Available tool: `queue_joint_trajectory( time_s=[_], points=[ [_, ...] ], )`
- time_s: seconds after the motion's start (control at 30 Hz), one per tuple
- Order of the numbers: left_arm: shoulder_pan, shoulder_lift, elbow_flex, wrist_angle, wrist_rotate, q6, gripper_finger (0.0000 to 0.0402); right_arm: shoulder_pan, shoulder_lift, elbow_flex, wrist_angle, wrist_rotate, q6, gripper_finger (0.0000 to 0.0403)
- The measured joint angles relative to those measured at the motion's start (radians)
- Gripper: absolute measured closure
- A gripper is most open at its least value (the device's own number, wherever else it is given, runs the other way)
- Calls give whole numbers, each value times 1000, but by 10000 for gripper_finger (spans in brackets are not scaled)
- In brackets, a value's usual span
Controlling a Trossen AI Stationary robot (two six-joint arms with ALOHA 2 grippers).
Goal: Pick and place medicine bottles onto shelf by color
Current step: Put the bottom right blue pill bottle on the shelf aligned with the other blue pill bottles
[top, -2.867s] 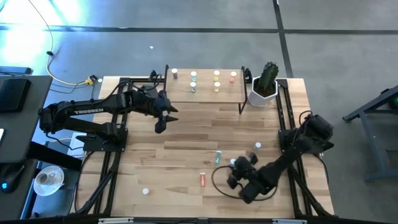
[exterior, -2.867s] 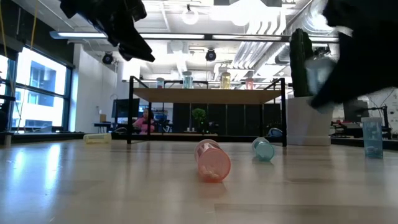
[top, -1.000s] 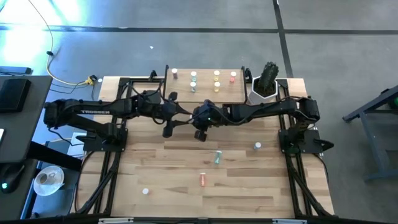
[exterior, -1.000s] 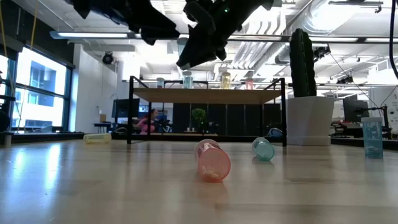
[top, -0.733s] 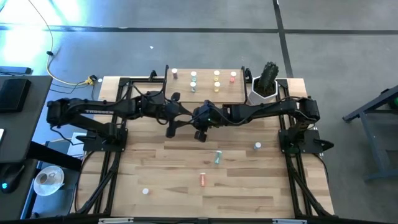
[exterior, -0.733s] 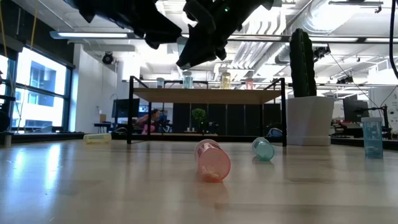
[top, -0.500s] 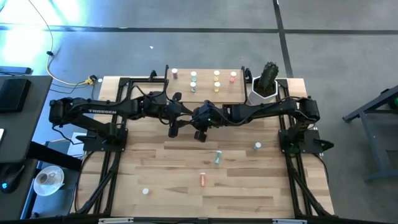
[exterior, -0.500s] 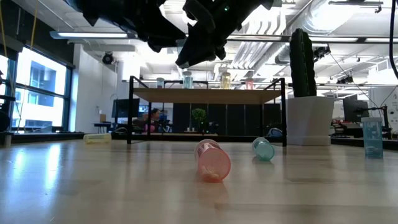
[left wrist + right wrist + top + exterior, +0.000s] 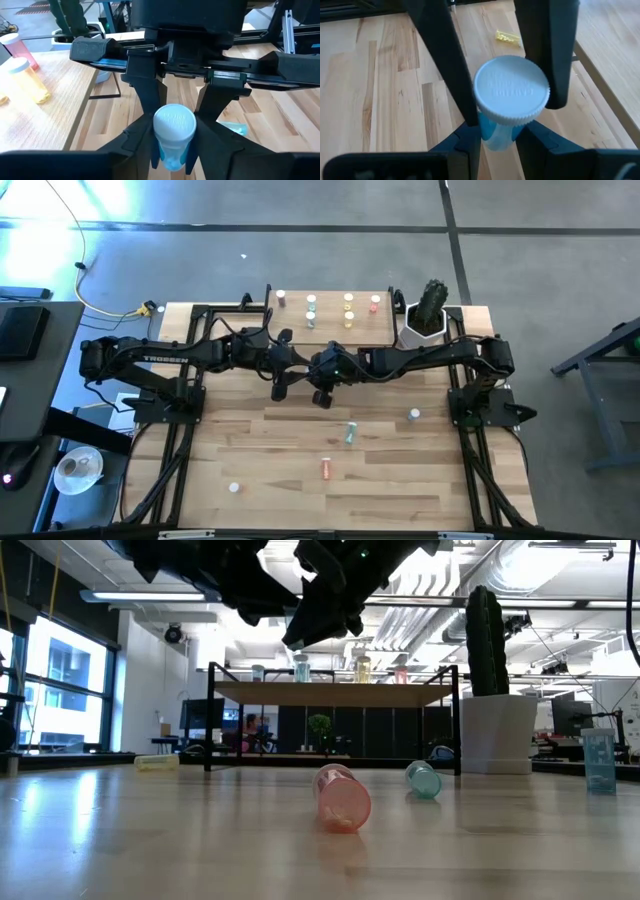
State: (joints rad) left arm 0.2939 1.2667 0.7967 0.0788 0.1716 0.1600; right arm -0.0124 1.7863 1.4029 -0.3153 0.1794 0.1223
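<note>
Both arms meet mid-tabletop, just near of the shelf (image 9: pixel 328 320): left gripper (image 9: pixel 281 385) and right gripper (image 9: pixel 322 392) sit nose to nose, raised above the wood. Between them is a blue bottle (image 9: pixel 173 131) w/ a white ribbed cap, body pale blue below it. In the left wrist view the left fingers (image 9: pixel 138 134) press in on both sides of the bottle, jaws narrow and touching it; the right wrist view shows the right fingers (image 9: pixel 470 140) pinching the blue body under the cap (image 9: pixel 511 89), jaws narrow too. So both grippers are clamped on the same bottle, mid-air. On the shelf, several bottles stand upright: white-capped one (image 9: pixel 281 298) at far left, pale pair (image 9: pixel 311 310), yellow pair (image 9: pixel 348 310), a red one (image 9: pixel 375 303) to the right. Cactus pot (image 9: pixel 424 326) stands just right of the shelf. On the tabletop nearer the camera: a green bottle (image 9: pixel 350 432) lying down, a blue/white one (image 9: pixel 414 414) to its right, a red bottle (image 9: pixel 326 468) lying on its side nearer still, and a small white cap-like item (image 9: pixel 234 487) at near left. Low view shows the red bottle (image 9: pixel 341 796) and a teal one (image 9: pixel 423 779) on their sides, well apart from the grippers overhead.
</note>
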Motion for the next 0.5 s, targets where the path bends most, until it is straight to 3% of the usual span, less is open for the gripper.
queue_joint_trajectory(
  time_s=[0.13, 0.5],
  points=[
    [0, 0, 0, 0, 0, 0, 294, 0, 0, 0, 0, 0, 0, 313],
    [0, 0, 0, -2, 3, 0, 283, 0, 0, 0, -1, -6, 37, 285]
  ],
)
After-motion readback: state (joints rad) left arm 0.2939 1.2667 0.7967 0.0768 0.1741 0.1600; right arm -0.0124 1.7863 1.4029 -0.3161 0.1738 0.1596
